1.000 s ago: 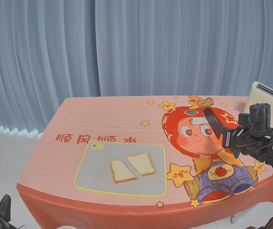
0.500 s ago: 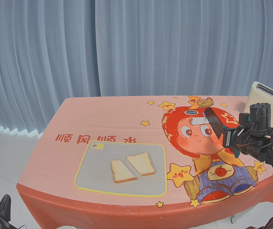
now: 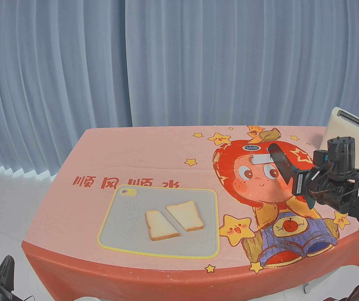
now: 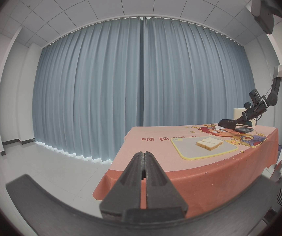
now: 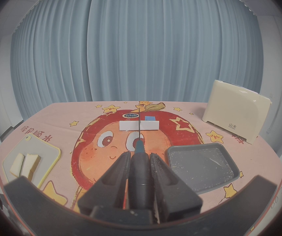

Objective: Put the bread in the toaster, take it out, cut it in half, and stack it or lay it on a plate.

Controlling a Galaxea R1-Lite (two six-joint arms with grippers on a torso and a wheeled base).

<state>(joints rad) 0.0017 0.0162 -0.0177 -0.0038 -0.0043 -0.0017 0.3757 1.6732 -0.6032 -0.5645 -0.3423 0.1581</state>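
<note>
right pincer (image 5: pixel 140 156) grips the knife (image 3: pixel 280 161), blade pointing away toward the curtain (image 3: pixel 167 55).

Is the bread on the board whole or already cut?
Cut: the bread lies as two halves on the cutting board, a gap between them.

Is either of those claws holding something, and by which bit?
The right gripper holds a knife by its handle; the left gripper holds nothing.

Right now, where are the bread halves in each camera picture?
Head view: bread halves in the lower middle, on the cutting board.
Left wrist view: halves on that board, beyond the left gripper.
Right wrist view: halves on the board, across the table from the toaster.
Shared landmark: the yellow-rimmed board.
</note>
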